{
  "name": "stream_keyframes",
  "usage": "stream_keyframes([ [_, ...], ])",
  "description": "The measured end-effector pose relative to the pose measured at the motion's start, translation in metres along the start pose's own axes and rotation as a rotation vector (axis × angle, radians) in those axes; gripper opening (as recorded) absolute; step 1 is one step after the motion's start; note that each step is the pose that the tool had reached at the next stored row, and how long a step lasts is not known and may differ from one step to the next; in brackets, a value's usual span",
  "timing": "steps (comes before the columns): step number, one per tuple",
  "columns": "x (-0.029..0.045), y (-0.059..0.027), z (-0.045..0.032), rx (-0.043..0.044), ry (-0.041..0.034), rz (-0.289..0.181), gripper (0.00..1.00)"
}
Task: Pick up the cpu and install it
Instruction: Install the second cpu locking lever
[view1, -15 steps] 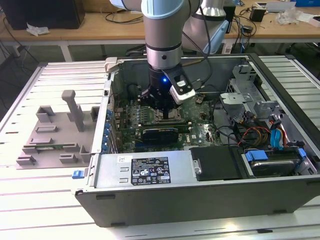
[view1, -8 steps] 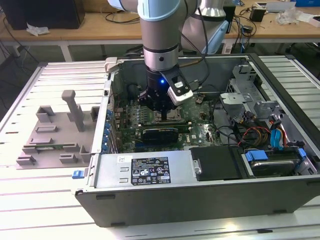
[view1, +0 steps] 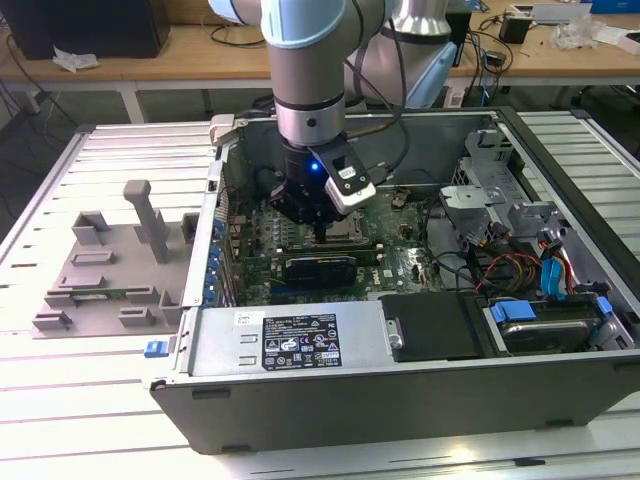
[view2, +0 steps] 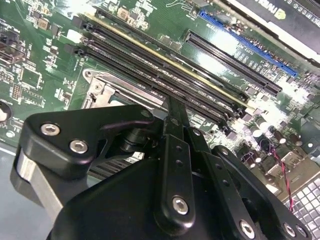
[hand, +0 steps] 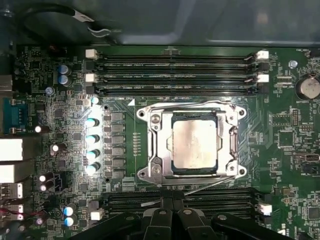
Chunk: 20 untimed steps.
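Observation:
The cpu (hand: 194, 145), a square chip with a dull silver top, lies flat inside the metal-framed socket (hand: 150, 150) on the green motherboard. In the first wrist view my gripper (hand: 172, 204) is just off the socket's edge, over the memory slots (hand: 210, 197), with its black fingers drawn together and nothing between them. In the second wrist view the gripper (view2: 176, 107) tapers to a thin tip close above the long black slots. In the exterior view the gripper (view1: 318, 232) reaches down into the open computer case, and the arm hides most of the socket.
A grey plastic fixture (view1: 110, 270) with upright blocks lies on the table at the exterior view's left. Inside the case are a power supply (view1: 290, 340), a drive cage (view1: 500, 180) and coloured cables (view1: 520, 270). The case walls (view1: 400, 400) ring the board.

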<state>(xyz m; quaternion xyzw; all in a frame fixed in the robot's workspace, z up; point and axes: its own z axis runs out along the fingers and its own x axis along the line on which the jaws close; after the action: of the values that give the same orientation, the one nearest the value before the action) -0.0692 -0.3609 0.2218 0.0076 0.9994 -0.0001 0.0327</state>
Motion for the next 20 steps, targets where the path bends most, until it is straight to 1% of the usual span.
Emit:
stream_keyframes([
  [1, 0.0014, 0.0, 0.0011, -0.0018, -0.004, -0.003, 0.11],
  [3, 0.003, -0.0001, 0.0026, -0.0083, -0.0111, -0.007, 0.11],
  [7, 0.0052, -0.0003, 0.0051, -0.0149, -0.0175, -0.014, 0.11],
  [12, 0.0058, -0.0005, 0.0082, -0.0162, -0.02, -0.018, 0.11],
  [14, 0.0061, -0.0005, 0.0121, -0.0162, -0.0208, -0.018, 0.11],
  [15, 0.0063, -0.0006, 0.0133, -0.0173, -0.0228, -0.018, 0.11],
  [17, 0.0065, -0.0005, 0.0137, -0.0215, -0.0266, -0.017, 0.11],
  [20, 0.0066, -0.0006, 0.0139, -0.022, -0.0267, -0.02, 0.11],
])
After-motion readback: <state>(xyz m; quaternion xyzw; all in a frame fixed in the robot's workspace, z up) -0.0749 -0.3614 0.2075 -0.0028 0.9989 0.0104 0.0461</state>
